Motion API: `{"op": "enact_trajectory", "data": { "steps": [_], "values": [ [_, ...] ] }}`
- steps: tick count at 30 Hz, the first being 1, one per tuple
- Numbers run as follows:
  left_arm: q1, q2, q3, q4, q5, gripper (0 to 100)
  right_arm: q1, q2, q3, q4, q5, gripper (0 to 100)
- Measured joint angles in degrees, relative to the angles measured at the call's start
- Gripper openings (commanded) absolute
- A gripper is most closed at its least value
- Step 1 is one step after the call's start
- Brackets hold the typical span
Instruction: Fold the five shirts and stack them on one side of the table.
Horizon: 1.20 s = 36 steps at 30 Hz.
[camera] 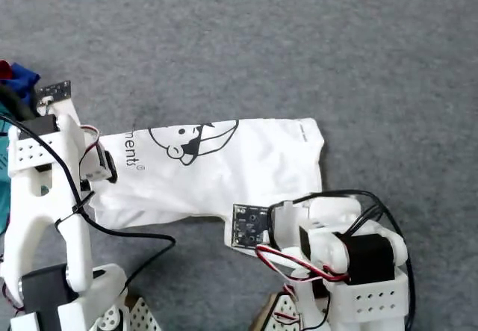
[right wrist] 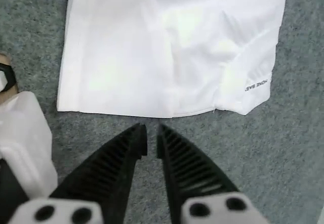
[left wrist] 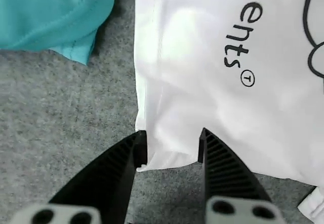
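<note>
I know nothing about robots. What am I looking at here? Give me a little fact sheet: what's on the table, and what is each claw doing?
Surface: grey table
Main item: white shirt with black print, lying flat, folded in half lengthwise with a sleeve sticking out
Left gripper: open, one finger on either side of a corner of the white shirt
Right gripper: shut, holding nothing, over bare table just off the shirt's edge
Other cloth: teal shirt beside the white one, not touching it
</note>
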Motion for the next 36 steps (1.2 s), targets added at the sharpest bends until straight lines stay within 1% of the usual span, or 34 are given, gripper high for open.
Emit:
{"op": "enact_trajectory", "data": {
  "steps": [2, 5, 7, 8, 10, 13, 16, 19, 23, 28, 36],
  "values": [
    [0.0, 0.0, -2.9, 0.97, 0.0, 15, 0.0, 0.7, -0.09, -1.93, -1.58, 0.5],
    [0.0, 0.18, -8.26, 1.85, 1.85, 2, 0.0, 5.01, -2.02, -4.4, -4.22, 0.5],
    [0.62, 0.18, -11.08, 1.76, 4.48, 4, 0.0, 9.76, -5.01, -6.33, -7.47, 0.5],
    [1.23, 0.35, -11.78, 1.32, 5.27, 3, 0.0, 12.66, -6.77, -7.47, -9.14, 0.5],
    [3.08, 1.58, -11.96, -1.05, 6.15, 2, 0.0, 19.25, -10.64, -9.58, -12.48, 0.5],
    [5.89, 4.84, -11.69, -5.89, 7.56, 2, 0.0, 30.95, -16.97, -12.66, -18.2, 0.5],
    [7.47, 10.64, -11.34, -11.34, 8.26, 2, 0.09, 43.69, -24.18, -15.38, -24.53, 0.5],
    [7.56, 18.02, -11.34, -16.62, 9.05, 2, 0.09, 56.18, -31.12, -18.11, -30.07, 0.5],
    [7.38, 28.31, -12.92, -20.31, 9.05, 2, 0.18, 71.12, -38.68, -21.63, -35.08, 0.5],
    [4.75, 38.24, -19.6, -20.66, 9.05, 2, 1.58, 87.21, -46.42, -23.38, -38.07, 0.5],
    [3.08, 46.86, -30.51, -20.04, 9.14, 2, 8.62, 106.02, -59.43, -23.47, -38.51, 0.5]
  ]
}}
